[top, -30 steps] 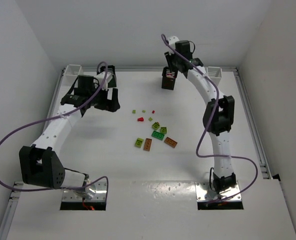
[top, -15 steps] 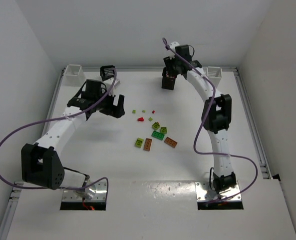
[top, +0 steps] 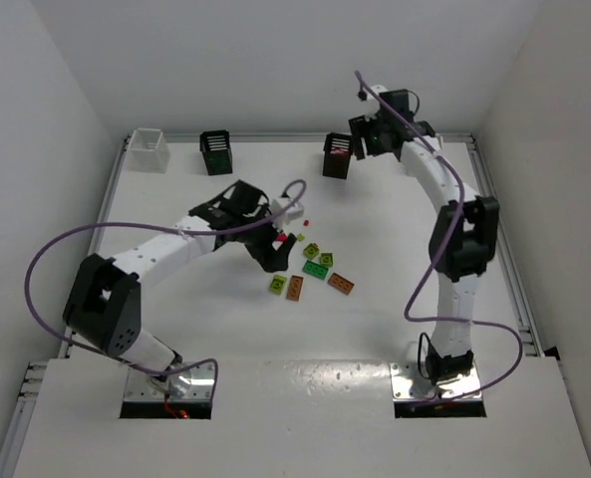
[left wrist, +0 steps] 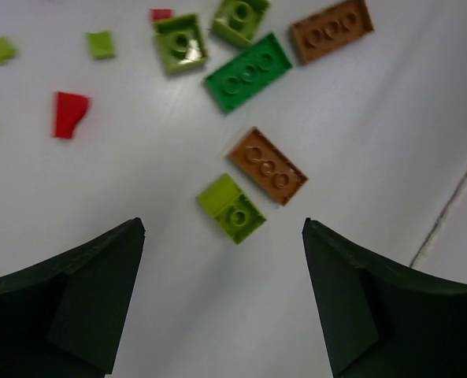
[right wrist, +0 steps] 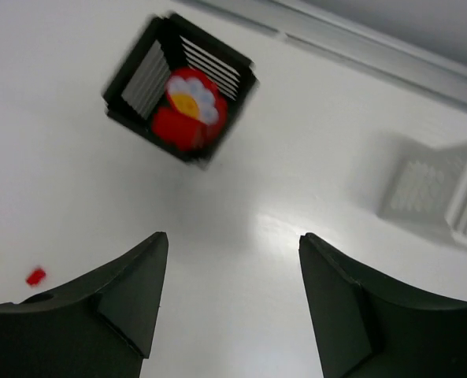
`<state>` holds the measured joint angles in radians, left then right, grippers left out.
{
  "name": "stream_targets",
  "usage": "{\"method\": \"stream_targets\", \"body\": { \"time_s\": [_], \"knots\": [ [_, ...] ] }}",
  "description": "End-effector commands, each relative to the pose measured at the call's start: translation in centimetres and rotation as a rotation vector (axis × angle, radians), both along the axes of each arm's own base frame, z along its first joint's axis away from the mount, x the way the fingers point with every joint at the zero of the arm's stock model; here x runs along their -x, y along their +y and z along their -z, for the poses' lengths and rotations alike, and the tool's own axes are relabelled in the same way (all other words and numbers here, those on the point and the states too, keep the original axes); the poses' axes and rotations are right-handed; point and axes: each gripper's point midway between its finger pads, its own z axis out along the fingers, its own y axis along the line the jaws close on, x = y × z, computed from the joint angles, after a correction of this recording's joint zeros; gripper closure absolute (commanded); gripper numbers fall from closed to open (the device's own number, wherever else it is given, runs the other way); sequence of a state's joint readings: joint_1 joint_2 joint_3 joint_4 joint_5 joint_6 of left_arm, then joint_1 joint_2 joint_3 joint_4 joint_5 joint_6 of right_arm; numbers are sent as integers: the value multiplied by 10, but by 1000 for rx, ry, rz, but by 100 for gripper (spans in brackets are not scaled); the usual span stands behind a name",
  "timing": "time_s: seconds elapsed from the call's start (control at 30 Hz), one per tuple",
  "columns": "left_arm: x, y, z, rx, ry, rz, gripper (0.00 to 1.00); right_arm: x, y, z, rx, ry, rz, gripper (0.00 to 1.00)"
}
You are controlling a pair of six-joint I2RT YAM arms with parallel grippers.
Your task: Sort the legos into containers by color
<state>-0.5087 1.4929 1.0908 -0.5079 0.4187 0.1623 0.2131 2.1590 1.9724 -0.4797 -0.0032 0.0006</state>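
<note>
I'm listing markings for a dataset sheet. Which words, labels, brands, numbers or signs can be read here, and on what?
No text can be read in any view.
Orange-brown brick: studs show, but any embossing is too small to read.
Red piece in the black bin: a white and yellow patch, blurred, no letters legible.
White bin: blurred, no marking visible.

Middle of the table [top: 215,329]: legos [top: 313,264], clustered. Along the far edge: first container [top: 148,149] in the left corner, second container [top: 215,151] near it, third container [top: 338,156] right of centre, a piece [right wrist: 187,109] inside, fourth container [right wrist: 442,193] further right.
</note>
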Motion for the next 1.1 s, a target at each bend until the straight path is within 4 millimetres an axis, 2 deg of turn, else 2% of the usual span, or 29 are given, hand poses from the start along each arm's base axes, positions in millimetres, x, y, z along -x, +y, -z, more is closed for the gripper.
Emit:
{"method": "stream_targets", "body": {
  "time_s": [0.0, 0.03, 0.07, 0.1, 0.13, 0.17, 0.23, 0.27, 0.33, 0.4, 0.47, 0.5, 0.53, 0.87, 1.07],
  "knots": [
    [20, -31, 12, -15, -3, 208, 13, 39, -39, -38, -39, -1, 52, 32],
    [28, -40, 17, -26, 15, 240, 13, 59, -44, -34, -49, 28, 46, 32],
    [27, -49, 16, -20, 8, 268, 14, 70, -48, -32, -54, 39, 47, 32],
    [27, -54, 28, -38, 28, 289, 14, 78, -54, -32, -67, 41, 49, 32],
    [30, -60, 32, -45, 38, 308, 14, 94, -53, -19, -78, 83, 52, 32],
    [26, -68, 31, -42, 33, 317, 14, 99, -59, -35, -84, 42, 61, 32],
    [23, -73, 51, -80, 68, 329, 14, 107, -63, -39, -100, 40, 73, 32],
    [18, -77, 50, -77, 63, 329, 15, 111, -67, -37, -99, 50, 82, 32],
    [15, -80, 60, -99, 69, 316, 15, 115, -71, -44, -107, 42, 85, 32],
    [3, -89, 65, -117, 49, 292, 15, 112, -76, -51, -108, 31, 95, 32],
    [-3, -94, 74, -137, 56, 284, 15, 114, -80, -50, -113, 40, 100, 32],
    [-1, -95, 80, -152, 65, 279, 15, 112, -82, -55, -120, 28, 102, 32],
    [-4, -98, 80, -150, 61, 279, 15, 112, -82, -49, -126, 50, 110, 32],
    [-5, -106, 111, -264, 36, 276, 14, 112, -89, -50, -155, 53, 122, 32],
    [-14, -111, 120, -308, -21, 297, 12, 112, -91, -50, -167, 55, 117, 32]
  ]
}}
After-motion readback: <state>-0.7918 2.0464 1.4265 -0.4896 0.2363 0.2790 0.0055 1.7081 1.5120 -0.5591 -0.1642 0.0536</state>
